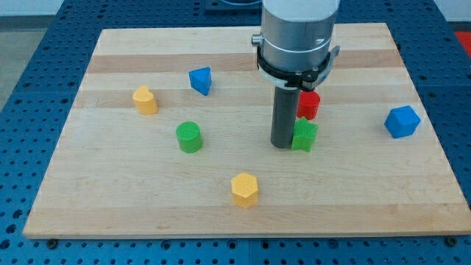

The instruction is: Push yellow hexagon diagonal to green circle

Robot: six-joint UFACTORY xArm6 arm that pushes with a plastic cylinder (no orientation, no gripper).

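Observation:
The yellow hexagon (pixel 244 189) lies near the view's bottom, a little left of centre. The green circle (pixel 189 137) stands up and to the left of it, apart from it. My tip (pixel 282 143) rests on the board at the centre, right of the green circle and above and to the right of the yellow hexagon. It sits right against the left side of a green star block (pixel 304 136).
A red block (pixel 310 104) stands just above the green star, partly behind the rod. A blue triangle-like block (pixel 200 80) and a yellow block (pixel 146 100) lie at the upper left. A blue cube (pixel 402 121) lies at the right. The wooden board (pixel 110 206) sits on a blue perforated table.

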